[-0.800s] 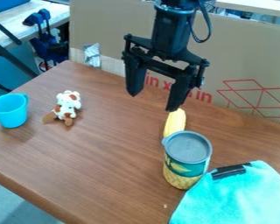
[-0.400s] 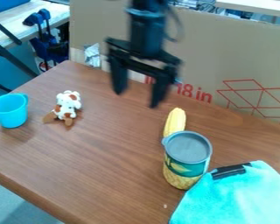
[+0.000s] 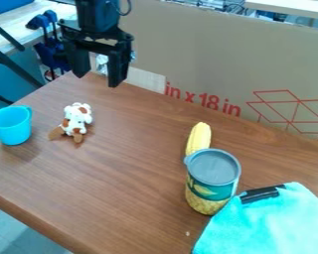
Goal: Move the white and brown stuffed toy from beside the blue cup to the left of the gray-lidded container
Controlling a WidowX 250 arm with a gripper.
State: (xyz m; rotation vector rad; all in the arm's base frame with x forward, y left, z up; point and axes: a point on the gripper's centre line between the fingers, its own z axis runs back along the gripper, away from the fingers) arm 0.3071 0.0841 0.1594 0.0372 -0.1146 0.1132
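The black gripper (image 3: 97, 79) is suspended above the far left corner of the wooden surface (image 3: 128, 168), at the upper left of the camera view, where the arm is brought in from the top edge. Its fingers are spread wide apart and pointed downward, and a crumpled silvery item (image 3: 102, 63) behind the surface is partly seen between them. Of the things on the surface, the small plush toy (image 3: 76, 119), patterned in white and brown, is placed nearest to the gripper; it is set nearer the camera than the fingers, well apart from them, in the left part of the surface. To the left of the toy, a bright blue cup (image 3: 12, 127) is stood upright, with its handle turned toward the far side. Well to the right, an ear of yellow corn (image 3: 199, 137) is laid lengthwise, its near end hidden behind an upright can (image 3: 211, 191) topped with a grey lid. Beside the can, a turquoise cloth (image 3: 271, 223) is spread at the lower right, and a black strip-like item (image 3: 261, 194) is seen along its far edge. The far side of the surface is bordered by a large cardboard panel (image 3: 208, 54) marked in red.
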